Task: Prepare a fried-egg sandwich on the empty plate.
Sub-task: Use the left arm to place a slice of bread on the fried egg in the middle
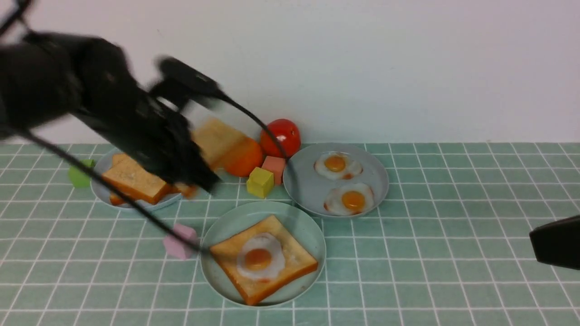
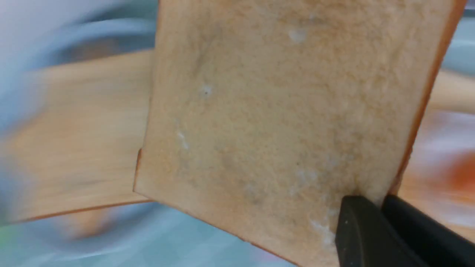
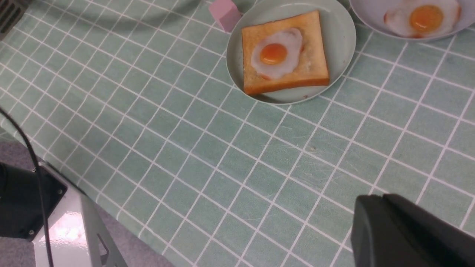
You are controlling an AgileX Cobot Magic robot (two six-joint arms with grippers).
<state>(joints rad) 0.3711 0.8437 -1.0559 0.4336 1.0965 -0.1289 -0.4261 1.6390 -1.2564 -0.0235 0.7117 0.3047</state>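
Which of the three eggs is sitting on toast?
The egg on the front plate; it rests on toast. The other two lie bare on the right plate.

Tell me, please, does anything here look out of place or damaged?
Nothing is spilled or broken. The toast pile lies askew, its slices at different angles. The left fingers pinch the lifted toast only at its edge, so it may tilt.

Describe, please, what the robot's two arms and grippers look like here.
The bulky left arm is matte black, blurred in the front view, with thin black cables looping off it. The left gripper has plain, matte black, blunt-edged fingers. The right gripper is likewise black and blocky; no markings show.
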